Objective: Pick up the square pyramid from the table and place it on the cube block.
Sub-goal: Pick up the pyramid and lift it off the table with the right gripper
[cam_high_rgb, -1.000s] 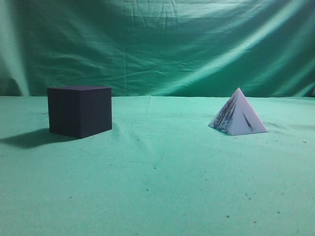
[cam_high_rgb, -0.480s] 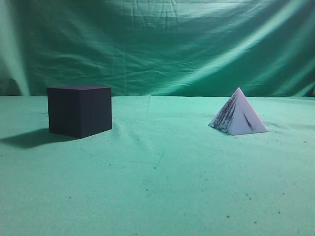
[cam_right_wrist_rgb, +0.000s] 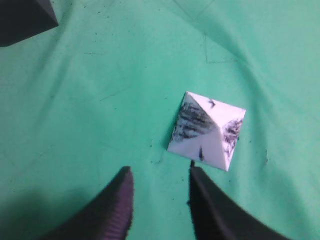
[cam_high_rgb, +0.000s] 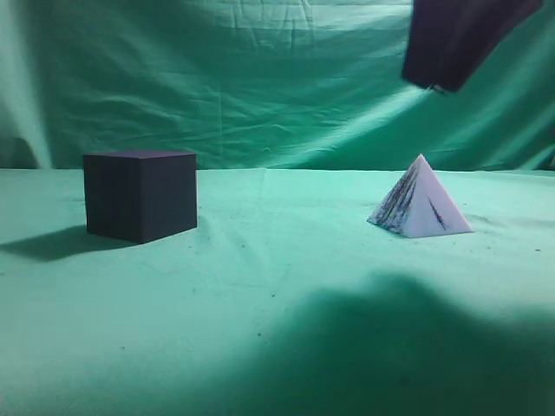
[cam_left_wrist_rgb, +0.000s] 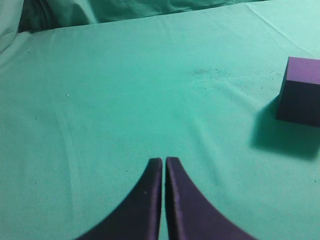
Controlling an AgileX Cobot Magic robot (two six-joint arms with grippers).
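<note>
Overhead, the right gripper (cam_right_wrist_rgb: 159, 180) has swung in above the pyramid (cam_high_rgb: 420, 199), jaws released; the left gripper (cam_left_wrist_rgb: 163, 162) is clenched, empty. Pyramid sits right, cube (cam_high_rgb: 140, 195) far left. Sloped faces could squirt from an off-centre pinch.

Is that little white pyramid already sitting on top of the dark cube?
No, the pyramid sits on the green table, well to the right of the cube, whose top is bare.

Soft light fell from the right; the cube block (cam_high_rgb: 140, 196) cast a leftward shadow, another darkened the near tabletop (cam_high_rgb: 260, 286).
</note>
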